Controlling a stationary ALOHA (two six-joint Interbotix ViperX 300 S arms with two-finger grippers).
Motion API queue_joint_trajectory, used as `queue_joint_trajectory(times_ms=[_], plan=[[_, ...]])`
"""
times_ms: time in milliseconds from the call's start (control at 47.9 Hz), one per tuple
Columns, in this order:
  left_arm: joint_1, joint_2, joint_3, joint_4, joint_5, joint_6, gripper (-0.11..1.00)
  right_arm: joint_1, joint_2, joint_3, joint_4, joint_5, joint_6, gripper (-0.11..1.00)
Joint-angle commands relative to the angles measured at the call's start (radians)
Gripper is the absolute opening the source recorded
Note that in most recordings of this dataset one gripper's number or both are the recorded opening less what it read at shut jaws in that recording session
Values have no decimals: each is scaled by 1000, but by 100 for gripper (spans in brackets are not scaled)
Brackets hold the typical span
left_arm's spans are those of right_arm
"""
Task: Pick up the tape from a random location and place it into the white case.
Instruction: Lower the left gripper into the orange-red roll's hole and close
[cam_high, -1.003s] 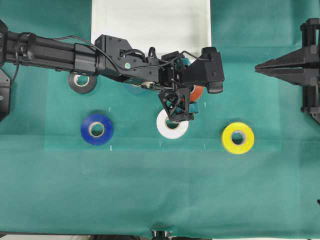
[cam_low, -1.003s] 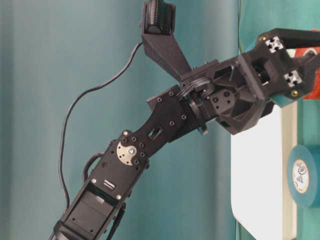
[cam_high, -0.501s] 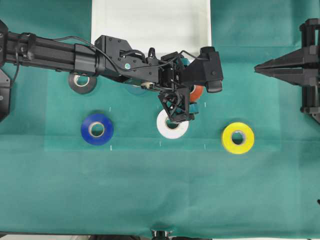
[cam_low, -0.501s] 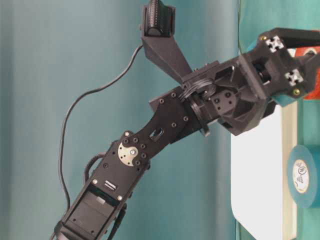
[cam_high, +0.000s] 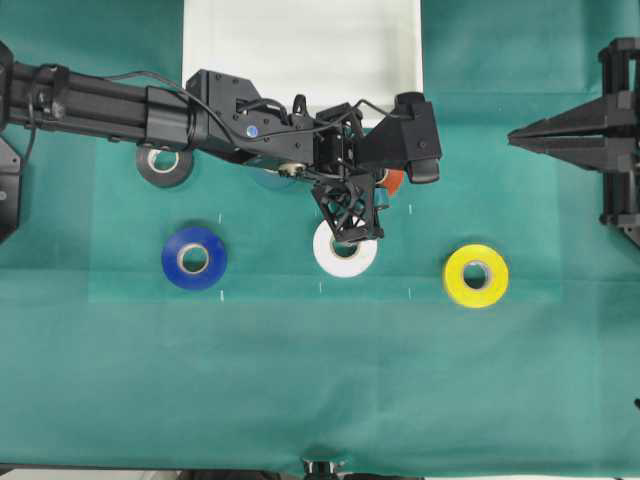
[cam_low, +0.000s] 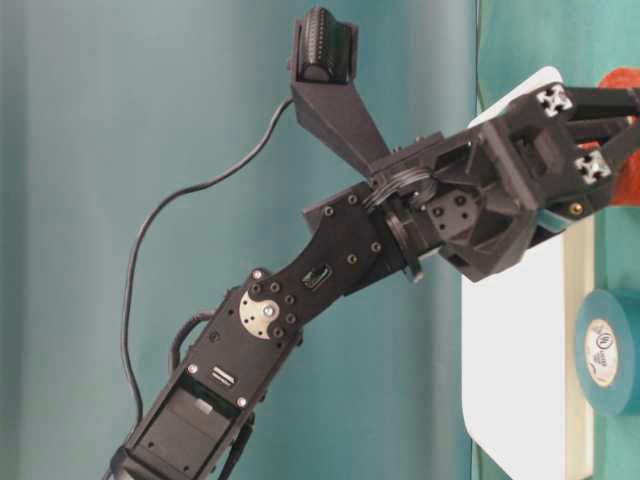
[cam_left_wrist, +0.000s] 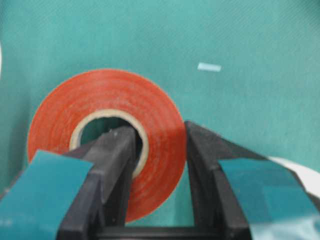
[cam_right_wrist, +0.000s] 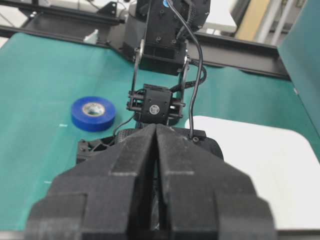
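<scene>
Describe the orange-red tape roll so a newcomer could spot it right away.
Start at the white case at the top edge of the green cloth. Just below its right corner, the left hand pinches the tape: one finger in the core, one outside. It is the only orange-red roll; the nearest roll, just below, is white.

- From my station I can read no words, brand names or numbers in any view.
- The teal roll (cam_low: 607, 352) in the table-level view carries a round printed label on its core; I can see small marks there, but they are too small and blurred for me to make out.
- The cores of the blue roll (cam_right_wrist: 93, 113) and the yellow roll (cam_high: 476, 275) show print I cannot read either.
</scene>
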Motion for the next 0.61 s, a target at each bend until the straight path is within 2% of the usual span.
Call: queue_joint_trajectory(times_ms=[0,585], plan=[[0,-37,-12,3,2,-2,25,-2,6,-26,0,-3,0,0],[-6,-37,-17,2,2,-6,25,0,9,-26,0,-3,2,0]])
